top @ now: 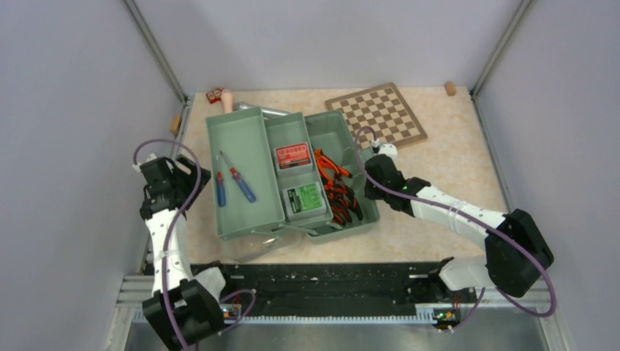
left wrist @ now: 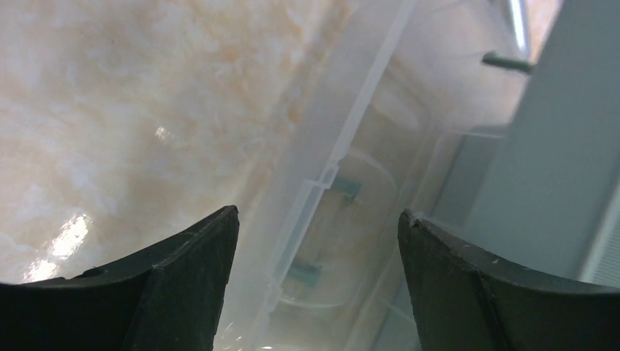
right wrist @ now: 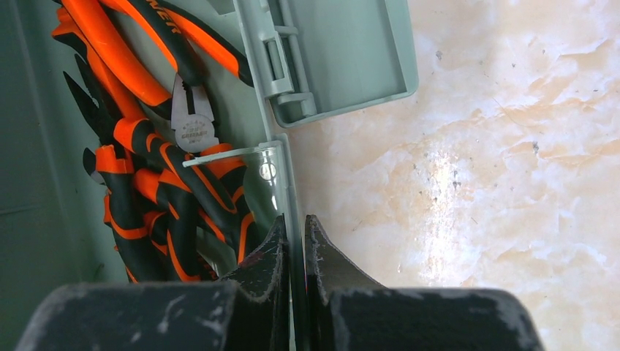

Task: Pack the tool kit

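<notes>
Resting on the bench [top: 439,175], the open toolbox [top: 333,135] has its translucent lid [top: 256,245] lying at its near side. Inside, the pliers [top: 335,186] lie on the right, the screwdrivers [top: 232,179] on the left, and the red bit case [top: 293,155] and green bit case [top: 305,198] in the middle. The right fingers [right wrist: 267,256] are clamped on the toolbox's right wall. The left fingers [left wrist: 197,256] are apart above the lid.

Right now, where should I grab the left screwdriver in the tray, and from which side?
Take the left screwdriver by its blue handle, the thickest part, coming straight down and closing across it. It lies flat on the tray floor, so the walls likely block a sideways approach.
</notes>
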You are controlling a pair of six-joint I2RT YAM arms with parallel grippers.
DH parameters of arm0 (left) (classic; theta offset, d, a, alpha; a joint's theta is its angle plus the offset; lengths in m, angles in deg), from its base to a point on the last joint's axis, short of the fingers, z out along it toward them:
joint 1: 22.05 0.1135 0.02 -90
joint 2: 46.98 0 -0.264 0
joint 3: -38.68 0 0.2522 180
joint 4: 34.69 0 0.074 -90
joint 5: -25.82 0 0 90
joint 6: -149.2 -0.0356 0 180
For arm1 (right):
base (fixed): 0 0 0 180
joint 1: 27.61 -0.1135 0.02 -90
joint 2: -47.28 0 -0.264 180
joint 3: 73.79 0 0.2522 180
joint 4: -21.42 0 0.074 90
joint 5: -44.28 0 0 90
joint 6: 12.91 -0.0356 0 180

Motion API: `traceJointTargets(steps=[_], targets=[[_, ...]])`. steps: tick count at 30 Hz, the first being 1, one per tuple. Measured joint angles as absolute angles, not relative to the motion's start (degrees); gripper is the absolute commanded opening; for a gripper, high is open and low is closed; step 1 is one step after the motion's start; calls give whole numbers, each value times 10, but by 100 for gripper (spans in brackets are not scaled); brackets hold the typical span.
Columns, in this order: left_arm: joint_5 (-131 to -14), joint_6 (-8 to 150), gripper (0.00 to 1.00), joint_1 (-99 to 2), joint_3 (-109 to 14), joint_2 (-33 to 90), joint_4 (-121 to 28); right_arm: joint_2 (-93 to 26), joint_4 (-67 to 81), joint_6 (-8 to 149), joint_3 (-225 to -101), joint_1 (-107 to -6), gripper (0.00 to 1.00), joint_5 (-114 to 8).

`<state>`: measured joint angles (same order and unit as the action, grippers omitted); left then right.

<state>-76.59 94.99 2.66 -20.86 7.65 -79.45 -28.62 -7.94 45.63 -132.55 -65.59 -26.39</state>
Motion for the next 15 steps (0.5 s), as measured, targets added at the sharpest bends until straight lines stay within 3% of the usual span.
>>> traceJointTargets(steps=[8, 15], targets=[[-783, 916, 76, 27, -191, 129, -763, -285, -71, 461, -1321, -653, 0, -274], [-821, 894, 69, 27, -217, 251, -707, -278, -54, 467, -1310, -649, 0, -284]])
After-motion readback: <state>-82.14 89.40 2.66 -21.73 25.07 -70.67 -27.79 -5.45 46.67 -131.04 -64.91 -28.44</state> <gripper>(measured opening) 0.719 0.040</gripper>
